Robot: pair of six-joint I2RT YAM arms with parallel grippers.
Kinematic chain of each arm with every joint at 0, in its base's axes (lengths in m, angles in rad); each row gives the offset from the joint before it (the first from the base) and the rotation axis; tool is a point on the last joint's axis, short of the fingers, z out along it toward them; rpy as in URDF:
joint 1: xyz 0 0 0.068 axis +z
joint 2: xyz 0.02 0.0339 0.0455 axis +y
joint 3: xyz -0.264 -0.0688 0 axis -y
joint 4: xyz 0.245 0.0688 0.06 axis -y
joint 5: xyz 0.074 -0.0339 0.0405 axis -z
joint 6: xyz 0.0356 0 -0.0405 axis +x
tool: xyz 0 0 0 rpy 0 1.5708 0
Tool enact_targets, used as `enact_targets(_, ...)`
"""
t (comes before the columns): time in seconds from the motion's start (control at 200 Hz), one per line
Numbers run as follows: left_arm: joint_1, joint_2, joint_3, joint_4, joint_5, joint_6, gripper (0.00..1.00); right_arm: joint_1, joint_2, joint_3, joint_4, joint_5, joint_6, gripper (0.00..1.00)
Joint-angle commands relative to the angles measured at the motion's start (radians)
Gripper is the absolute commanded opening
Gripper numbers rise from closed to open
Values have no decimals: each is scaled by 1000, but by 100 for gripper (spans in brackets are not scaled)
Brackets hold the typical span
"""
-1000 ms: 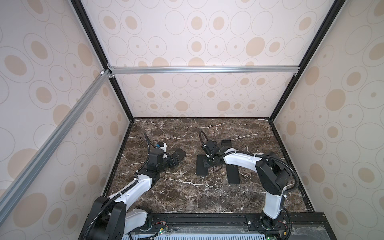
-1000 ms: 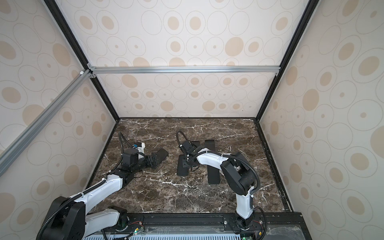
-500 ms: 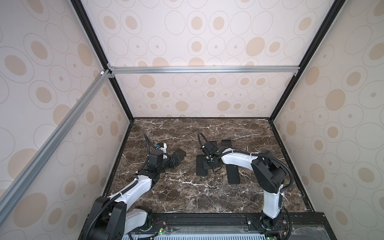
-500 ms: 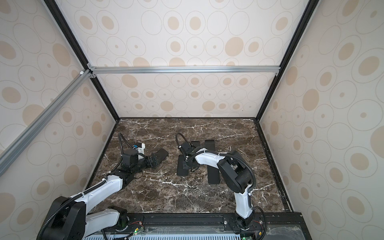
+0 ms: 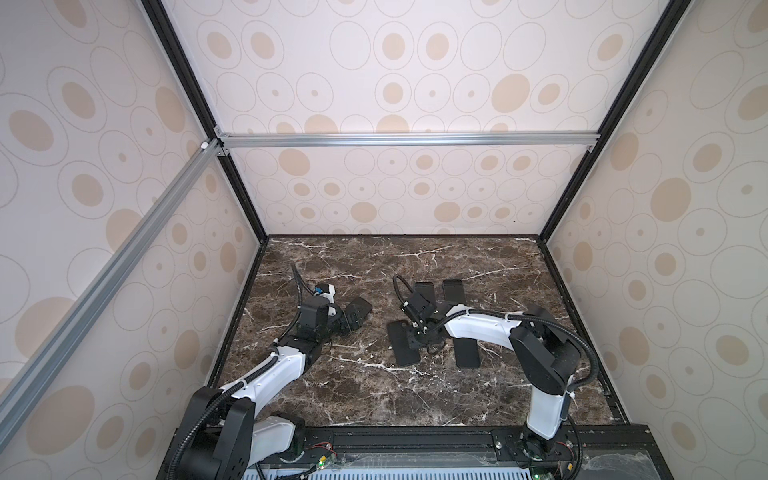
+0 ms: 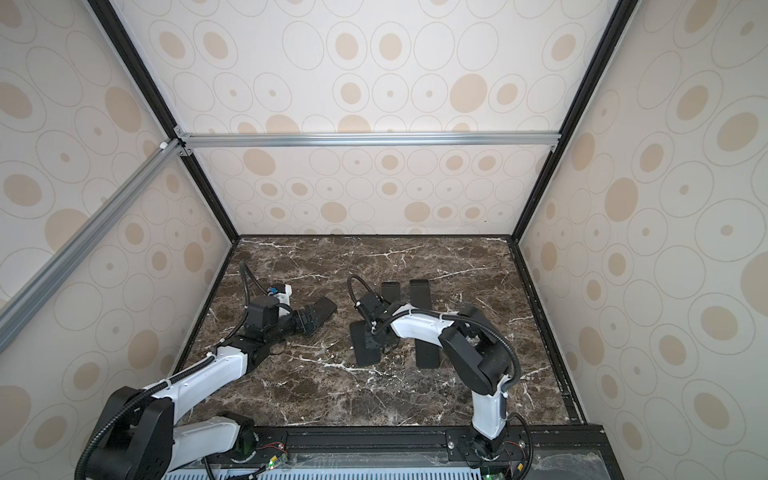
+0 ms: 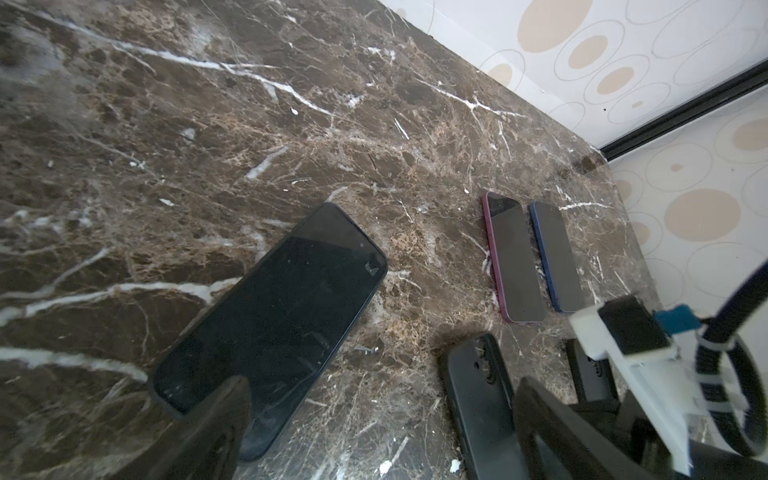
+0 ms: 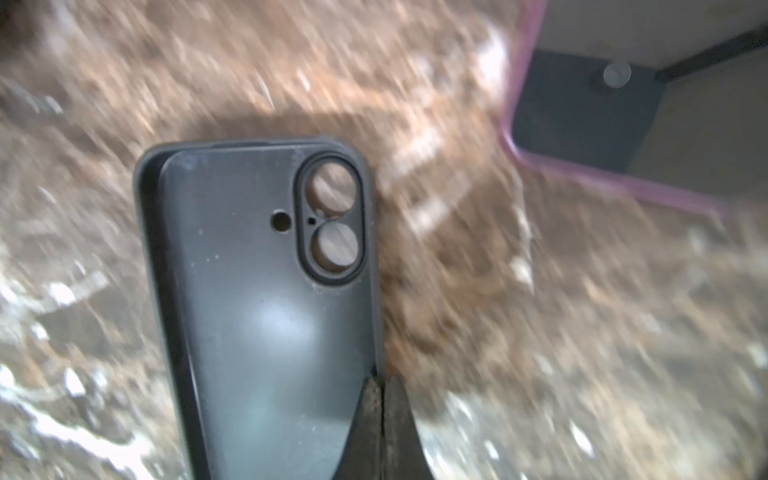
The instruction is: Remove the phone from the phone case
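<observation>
An empty black phone case (image 8: 257, 299) lies inside up on the marble, and the table shows through its camera holes. In both top views the phone case (image 5: 400, 353) (image 6: 365, 353) is at mid-table. My right gripper (image 8: 380, 388) (image 5: 415, 336) (image 6: 376, 336) is shut on the case's side rim. The black phone (image 7: 270, 324) (image 5: 360, 308) (image 6: 325, 308) lies screen up to the left, apart from the case. My left gripper (image 7: 380, 388) (image 5: 351, 322) stands open at the phone's near end, one finger (image 7: 208, 432) over its corner.
A pink-edged phone (image 7: 513, 257) and a blue-edged phone (image 7: 555, 257) lie side by side behind the case (image 5: 424, 291) (image 5: 454, 291). Another dark flat slab (image 5: 467, 353) lies under the right arm. Patterned walls close in three sides of the marble table (image 5: 374, 395).
My right gripper has closed onto the case's rim, and its wrist has shifted slightly. The left arm and the phone have stayed where they were.
</observation>
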Motion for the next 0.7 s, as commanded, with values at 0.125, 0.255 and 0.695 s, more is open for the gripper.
enact_targets(0.125, -132, 110, 105, 4, -71, 47, 99, 3, -154, -138, -41, 75, 87, 0)
enact_targets(0.255, -179, 156, 120, 34, -79, 28, 99, 0, -185, -168, -64, 121, 128, 0)
enact_targets(0.695, -196, 157, 129, 10, -107, 41, 99, -47, -179, -168, -126, 164, 166, 0)
